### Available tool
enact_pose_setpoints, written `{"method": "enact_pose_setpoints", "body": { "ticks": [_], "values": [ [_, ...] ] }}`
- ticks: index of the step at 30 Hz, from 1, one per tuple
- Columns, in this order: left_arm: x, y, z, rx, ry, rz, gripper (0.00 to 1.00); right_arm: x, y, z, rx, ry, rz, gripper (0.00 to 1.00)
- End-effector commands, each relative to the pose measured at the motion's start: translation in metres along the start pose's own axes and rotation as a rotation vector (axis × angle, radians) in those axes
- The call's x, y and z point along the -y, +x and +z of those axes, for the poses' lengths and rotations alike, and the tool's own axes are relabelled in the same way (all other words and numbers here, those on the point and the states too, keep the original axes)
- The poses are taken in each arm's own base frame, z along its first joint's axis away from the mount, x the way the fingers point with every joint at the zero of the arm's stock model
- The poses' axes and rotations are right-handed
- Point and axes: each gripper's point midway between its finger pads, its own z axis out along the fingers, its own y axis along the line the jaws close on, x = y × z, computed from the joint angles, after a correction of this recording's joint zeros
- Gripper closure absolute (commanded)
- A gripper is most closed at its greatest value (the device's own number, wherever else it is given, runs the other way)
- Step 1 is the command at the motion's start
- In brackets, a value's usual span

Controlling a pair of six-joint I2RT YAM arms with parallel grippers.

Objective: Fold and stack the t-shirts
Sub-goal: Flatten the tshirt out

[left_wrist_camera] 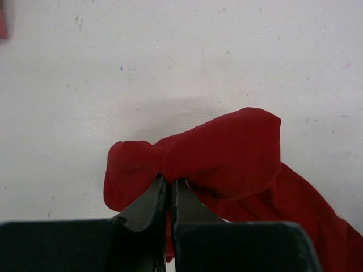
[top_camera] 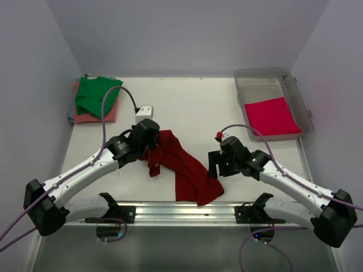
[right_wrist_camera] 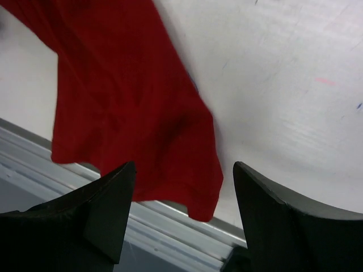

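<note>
We find the laying-out step in hand: the dark red t-shirt [top_camera: 182, 170] lies crumpled by the table's [top_camera: 193, 107] near edge, the left gripper [left_wrist_camera: 169, 188] clamped on its upper bunch and the right gripper [right_wrist_camera: 184, 167] spread apart beside its lower end, which we judge must be gripped next.

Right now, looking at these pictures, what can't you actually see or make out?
- Top view: the left gripper covers the pinched end of the dark red shirt.
- Top view: the green shirt hides most of the salmon pink shirt; anything beneath is unclear.
- Right wrist view: the top edge cuts off the dark red shirt beyond the open right gripper.
</note>
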Motion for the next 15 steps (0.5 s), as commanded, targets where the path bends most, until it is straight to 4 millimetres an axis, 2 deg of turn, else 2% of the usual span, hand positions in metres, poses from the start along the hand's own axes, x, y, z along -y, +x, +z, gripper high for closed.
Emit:
{"method": "enact_pose_setpoints", "body": {
  "ticks": [1, 3, 6, 11, 15],
  "values": [
    [0.009, -0.016, 0.016, 0.059, 0.033, -0.082, 1.00, -0.023, 0.025, 0.002, -0.057, -0.065, -0.005, 0.27],
    [0.009, -0.016, 0.021, 0.049, 0.034, -0.086, 1.00, -0.032, 0.032, 0.002, -0.064, -0.066, -0.014, 0.27],
    [0.012, -0.012, 0.029, 0.033, 0.045, -0.088, 1.00, -0.058, 0.048, 0.004, -0.097, -0.112, -0.071, 0.27],
    [0.011, -0.010, 0.034, 0.027, 0.046, -0.094, 1.00, -0.083, 0.058, 0.021, -0.122, -0.082, -0.126, 0.28],
    [0.008, -0.009, 0.034, 0.024, 0.048, -0.098, 1.00, -0.104, 0.063, 0.025, -0.110, -0.058, -0.145, 0.30]
  ]
}}
